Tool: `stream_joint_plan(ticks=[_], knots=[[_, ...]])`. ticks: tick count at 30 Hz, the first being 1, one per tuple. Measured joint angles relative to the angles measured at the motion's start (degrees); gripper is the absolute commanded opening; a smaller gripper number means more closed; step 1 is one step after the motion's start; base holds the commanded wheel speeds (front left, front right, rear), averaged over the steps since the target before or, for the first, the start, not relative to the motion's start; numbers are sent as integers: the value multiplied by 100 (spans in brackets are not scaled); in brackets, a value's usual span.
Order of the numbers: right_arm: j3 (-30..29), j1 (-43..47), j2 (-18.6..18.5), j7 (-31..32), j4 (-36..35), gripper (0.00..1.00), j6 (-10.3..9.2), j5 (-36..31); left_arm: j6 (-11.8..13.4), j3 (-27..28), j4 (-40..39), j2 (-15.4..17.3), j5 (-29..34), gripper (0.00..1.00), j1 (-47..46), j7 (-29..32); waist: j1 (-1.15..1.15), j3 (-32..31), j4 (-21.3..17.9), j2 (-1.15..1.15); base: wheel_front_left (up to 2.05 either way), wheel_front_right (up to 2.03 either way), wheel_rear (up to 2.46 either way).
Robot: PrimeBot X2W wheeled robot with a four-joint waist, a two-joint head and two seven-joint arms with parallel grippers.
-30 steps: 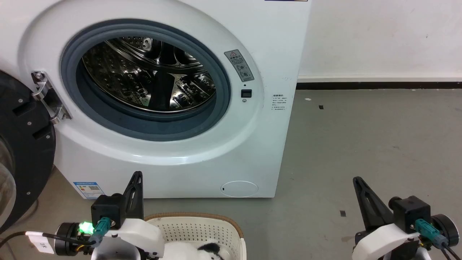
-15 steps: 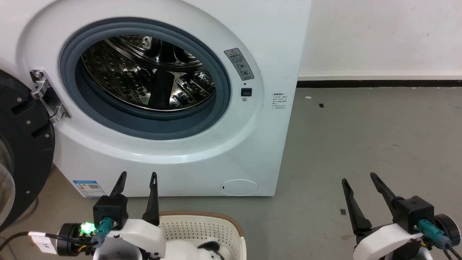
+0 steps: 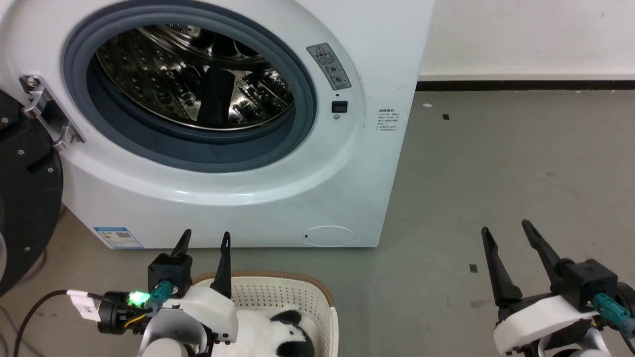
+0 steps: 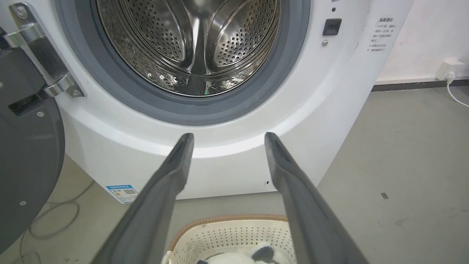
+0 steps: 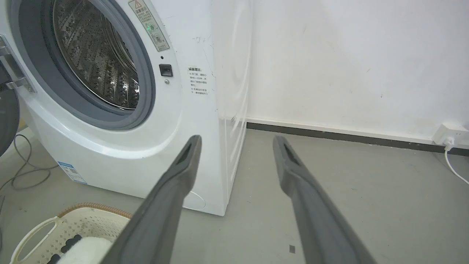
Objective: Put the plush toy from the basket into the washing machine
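Note:
The white washing machine [image 3: 238, 198] stands ahead with its porthole uncovered and the steel drum [image 3: 198, 79] bare inside. On the floor before it sits the cream basket [image 3: 278, 275] with a brown rim, holding the black-and-white plush toy [image 3: 278, 332], which the picture's bottom edge cuts off. My left gripper [image 3: 207, 233] hovers open above the basket's left end, fingers pointing at the washer. My right gripper [image 3: 505, 226] is open over bare floor, far right of the basket. In the left wrist view my left gripper [image 4: 228, 135] holds nothing, with basket [image 4: 227, 234] and toy [image 4: 234, 256] below.
The black-rimmed door [image 3: 25, 198] is swung out at the left, close to my left arm. A cable [image 3: 30, 312] lies on the floor below it. Grey floor spreads right of the washer to a white wall with a socket [image 5: 449, 134].
The head camera has tilted down, so more of the basket and toy shows. Both grippers have opened: each was first closed, and now its two fingers stand apart side by side.

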Motion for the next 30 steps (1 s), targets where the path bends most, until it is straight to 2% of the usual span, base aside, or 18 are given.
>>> stream_joint_plan(ticks=[12,30], knots=[[-141,-291,0,-151,-160,100,0,226,-121,-175,970,79,-49,100,-572,-35,0,595,-40,0,0,0,0],[-368,-792,0,-374,-593,100,0,375,-245,-680,2111,171,-46,100,-1461,396,1,1809,-8,0,0,0,0]])
